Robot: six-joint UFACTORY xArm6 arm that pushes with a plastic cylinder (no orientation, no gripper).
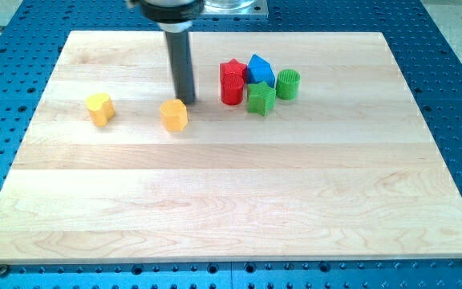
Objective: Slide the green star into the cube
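The green star (261,98) sits on the wooden board in the upper middle-right, touching the blue cube (260,71) just above it. A red star-shaped block (232,81) stands at the star's left, and a green cylinder (288,83) at its right. My tip (188,100) is at the end of the dark rod, well to the left of this cluster, right beside the upper right of an orange hexagon block (174,115).
A yellow heart-shaped block (99,108) lies at the view's left. The wooden board (231,201) rests on a blue perforated table, whose edges surround it on all sides.
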